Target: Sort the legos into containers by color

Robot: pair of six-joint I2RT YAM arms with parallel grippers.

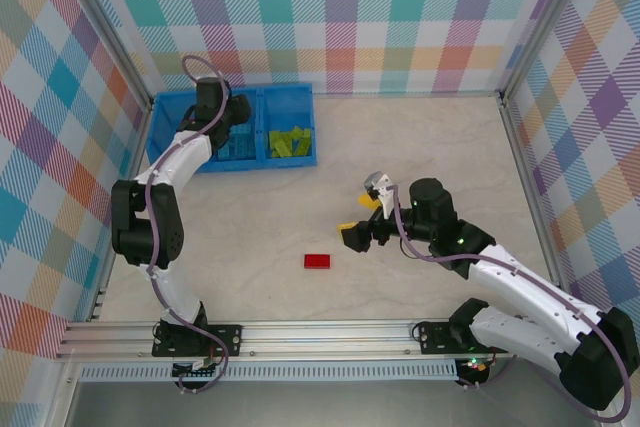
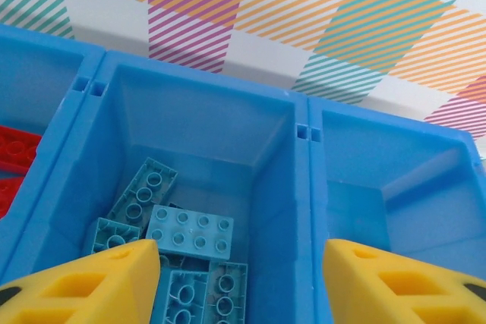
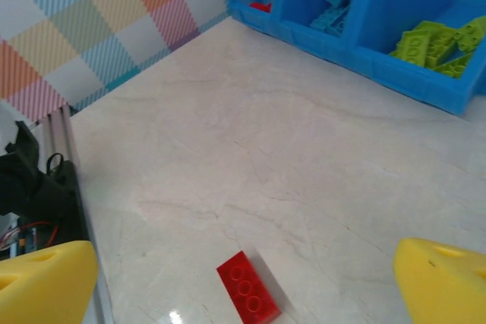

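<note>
The left gripper (image 2: 239,278) was seen with jaws apart above the containers' (image 1: 262,163) middle bin, where light blue legos (image 2: 190,231) lay. The right gripper (image 1: 360,215) was spread wide near one red lego (image 1: 317,261) on the worktop (image 1: 430,147).

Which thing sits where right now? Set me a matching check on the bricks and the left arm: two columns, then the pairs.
Things
1. lone red brick
2. light blue bricks
3. lime green bricks
4. left fingers

Places
A. in the right-end bin, as the top view shows it
B. above the middle bin, apart, nothing between them
C. flat on the bare table
D. inside the middle bin

Pairs: 1-C, 2-D, 3-A, 4-B
</note>
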